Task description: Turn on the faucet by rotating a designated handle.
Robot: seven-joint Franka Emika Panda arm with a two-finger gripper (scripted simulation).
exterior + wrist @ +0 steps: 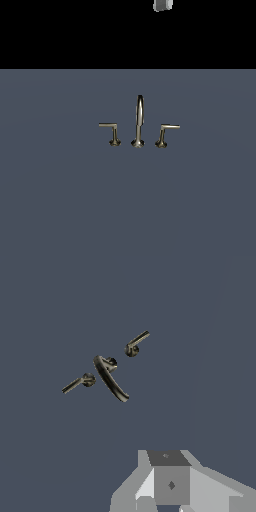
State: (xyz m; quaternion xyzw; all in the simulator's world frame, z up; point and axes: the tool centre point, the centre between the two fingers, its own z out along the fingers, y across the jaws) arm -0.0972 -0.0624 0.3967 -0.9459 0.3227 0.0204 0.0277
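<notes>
The faucet (139,120) stands small in the middle of the grey-blue floor, with a tall thin arched spout between two L-shaped levers. The handle (167,131) is the lever on the exterior view's right, its stem leaning right under a thin flat arm. The mirror lever (111,130) points left. My gripper (162,5) shows only as a grey tip at the top edge, high above and far from the faucet. The wrist view shows the spout (111,378) and both levers from above; I cannot tell which lever is the handle. Grey gripper parts (170,481) fill the lower edge, with the fingertips not clearly shown.
The flat grey-blue floor (60,200) stretches around the faucet on all sides. Behind it the background is black.
</notes>
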